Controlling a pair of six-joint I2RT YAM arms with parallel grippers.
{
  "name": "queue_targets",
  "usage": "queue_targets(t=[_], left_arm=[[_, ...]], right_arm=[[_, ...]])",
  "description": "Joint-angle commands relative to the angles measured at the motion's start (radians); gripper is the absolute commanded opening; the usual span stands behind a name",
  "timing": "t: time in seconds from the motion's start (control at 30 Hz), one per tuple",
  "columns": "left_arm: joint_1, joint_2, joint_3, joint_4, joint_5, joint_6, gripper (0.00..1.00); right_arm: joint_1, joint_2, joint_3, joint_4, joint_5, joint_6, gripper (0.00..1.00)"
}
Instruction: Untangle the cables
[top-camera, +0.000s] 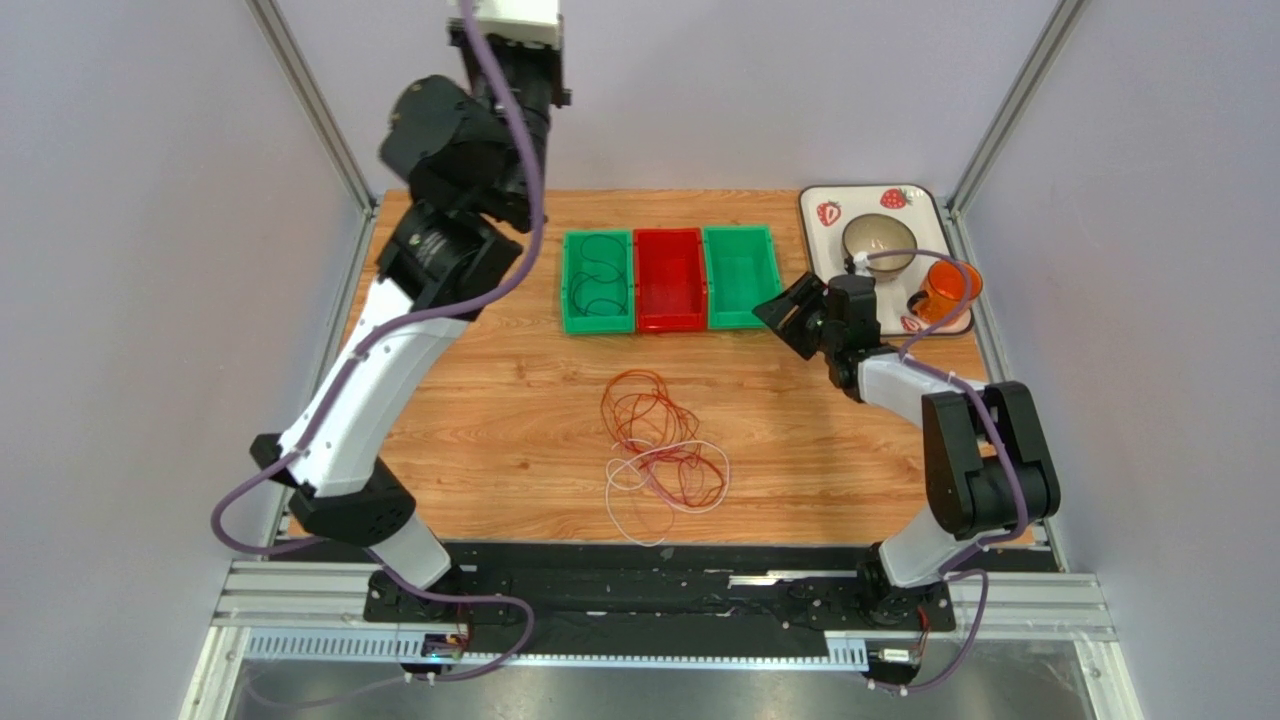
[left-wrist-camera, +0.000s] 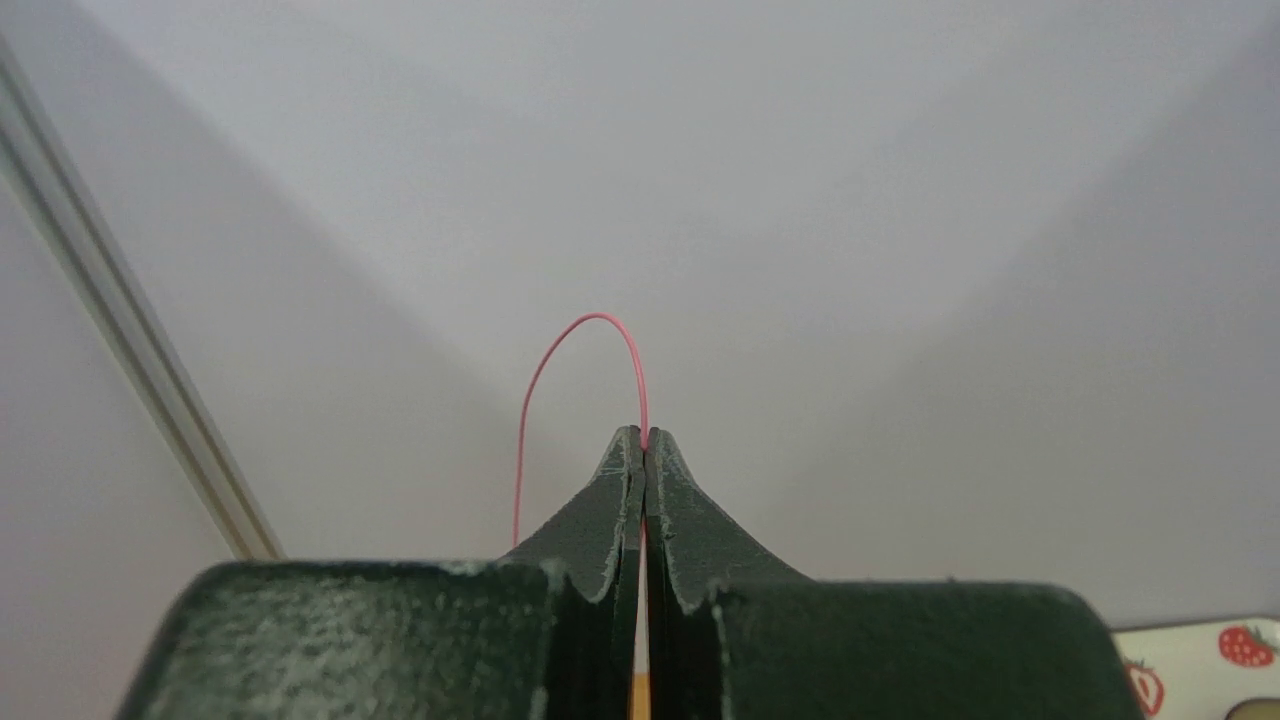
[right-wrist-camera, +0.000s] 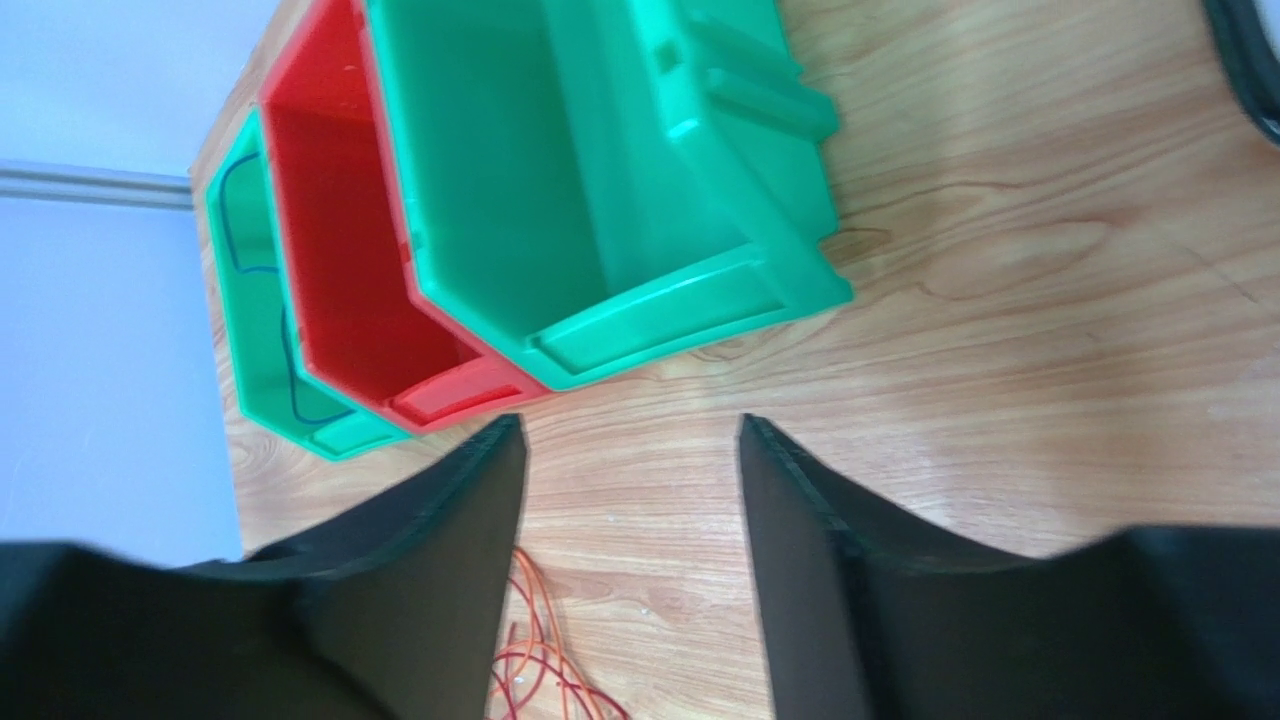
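My left gripper (left-wrist-camera: 645, 446) is clamped fully shut on a single red cable (left-wrist-camera: 579, 323). The strand arches up out of the fingertips and drops away to the gripper's left. The arm is raised high above the surface (top-camera: 496, 420), which I judge is meant to draw this one strand up and clear of the rest. From above I cannot trace the lifted strand down to the pile, so I cannot say whether it has come free.

The rest of the cables (top-camera: 661, 450) lie in a loose heap of red and white loops, far below the left gripper and well apart from it. They are also behind and below my right gripper (right-wrist-camera: 631, 450), whose wrist view catches only a few red loops at its bottom edge.

The right gripper's jaws stand well apart with nothing between them. It hovers low over bare wood, just short of the nearest green bin (right-wrist-camera: 601, 180). Beyond that sit a red bin (right-wrist-camera: 353, 240) and a second green bin (right-wrist-camera: 248, 300), side by side and touching. A dark cable (top-camera: 598, 281) lies coiled in the farthest one, so I take the bins to be where separated strands go, one to each. I judge the open right gripper is free to pin the heap or take the strand.
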Motion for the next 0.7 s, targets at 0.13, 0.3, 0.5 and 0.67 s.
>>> queue_targets(t=[0.13, 0.3, 0.5, 0.67], left_arm=[[-0.001, 0.076, -0.064, 0.006, 0.038, 0.014, 0.0], [-0.001, 0.098, -0.084, 0.021, 0.044, 0.006, 0.0], [-0.001, 0.139, -0.1, 0.044, 0.087, -0.023, 0.0], [0.002, 0.21, -0.058, 0.057, 0.073, -0.016, 0.0]], right_arm=[[0.022, -0.072, -0.033, 0.137, -0.058, -0.028, 0.44], [0.022, -0.138, -0.098, 0.197, -0.022, -0.03, 0.45], [0.022, -0.213, -0.164, 0.219, 0.052, -0.025, 0.47], [0.022, -0.175, -0.121, 0.179, 0.035, -0.025, 0.46]])
